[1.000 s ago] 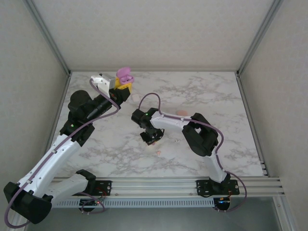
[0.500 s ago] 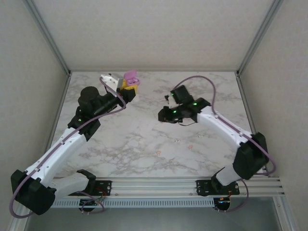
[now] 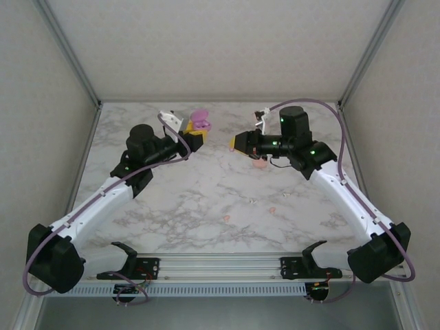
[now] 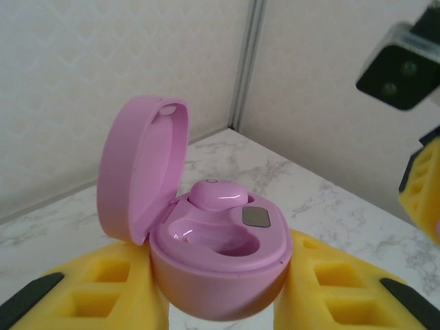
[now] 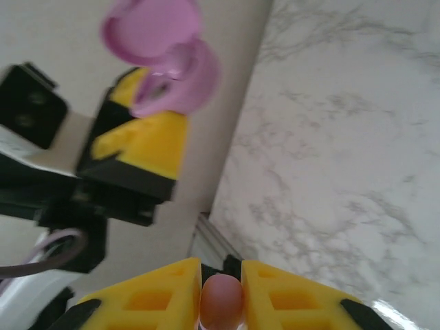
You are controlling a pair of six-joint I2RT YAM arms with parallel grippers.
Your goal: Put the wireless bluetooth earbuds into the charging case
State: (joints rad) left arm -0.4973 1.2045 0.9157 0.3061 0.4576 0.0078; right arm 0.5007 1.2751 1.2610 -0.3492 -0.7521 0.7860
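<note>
1. Left gripper [image 3: 192, 133]: fingers clamped on the base of the open purple case [image 4: 220, 261], held above the table [image 3: 206, 199]. The lid [image 4: 137, 172] is tilted back. A seated earbud [image 4: 217, 195] fills the far socket, and the near socket [image 4: 213, 242] is empty.
2. Right gripper [image 3: 240, 142]: fingers pinching a pinkish earbud [image 5: 221, 302], near the case but apart from it.
3. Handling, as judged: the bud is light, stiff, smooth and likely slippery, so grip it lightly across its widest part.
4. Unclear: the pinched bud's lower half is cut off, so its orientation cannot be told. The pink specks [image 3: 272, 210] on the table may be more buds.

Both arms [image 3: 96, 203] have white links, black joints, purple cables [image 3: 313, 101] and yellow tool fingers [image 4: 344, 295].
</note>
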